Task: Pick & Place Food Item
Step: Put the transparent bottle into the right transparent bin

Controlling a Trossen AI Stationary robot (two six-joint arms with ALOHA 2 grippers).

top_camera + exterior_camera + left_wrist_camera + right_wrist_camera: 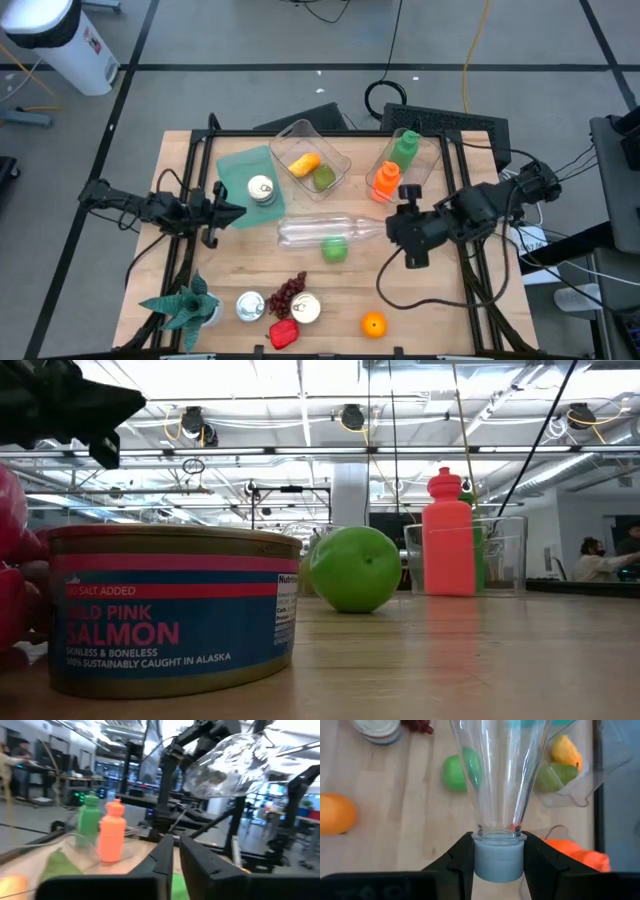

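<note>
A clear plastic bottle (325, 231) hangs lengthwise over the table's middle, with my right gripper (392, 228) shut on its capped end. A green apple (334, 250) rests on the wood just under and nearer than the bottle. A lemon (304, 163) and a green fruit lie in a clear tub (338, 152). An orange (373, 324), a red pepper (283, 333), grapes (289, 292) and a salmon can (170, 610) sit near the front edge. My left gripper (238, 210) hovers shut at the table's left, touching nothing. My right gripper pinches the bottle's grey cap (498, 862) between its two fingers, one on each side. The fingers come from the table's right, slanting down, in line with the bottle's length. The bottle is lifted clear of the table and stretches away toward the left, seen raised in the left wrist view (227, 765).
A second clear tub (425, 150) at the far right holds an orange bottle (386, 182) and a green bottle (405, 147). A can (261, 190) stands on a teal mat (240, 165). A small plant (185, 305) and another can (249, 305) are at the near left.
</note>
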